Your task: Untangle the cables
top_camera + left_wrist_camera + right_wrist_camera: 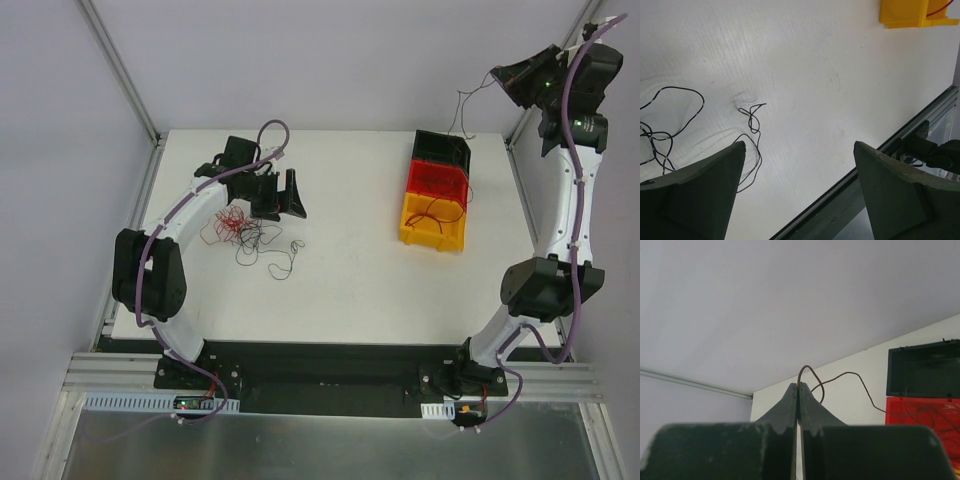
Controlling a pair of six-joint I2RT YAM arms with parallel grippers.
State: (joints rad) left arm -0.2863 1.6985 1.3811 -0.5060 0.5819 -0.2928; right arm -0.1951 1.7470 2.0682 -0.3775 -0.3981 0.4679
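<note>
A loose tangle of thin red and black cables (235, 228) lies on the white table (350, 290), left of centre, with a black strand (283, 262) running out of it to the right. My left gripper (297, 195) hovers beside the tangle, open and holding nothing. In the left wrist view the left gripper (800, 144) stands wide over bare table, with the curly black strand (752, 120) by its left finger. My right gripper (497, 76) is raised high at the back right. The right gripper (799, 385) is shut on one thin dark cable (840, 376) that trails down into the red bin (922, 410).
Three small bins stand in a row at the back right: black (440, 150), red (438, 180) and yellow (432, 225), the red and yellow ones with cables inside. The yellow bin (905, 12) shows at the top of the left wrist view. A metal rail (330, 385) runs along the near table edge.
</note>
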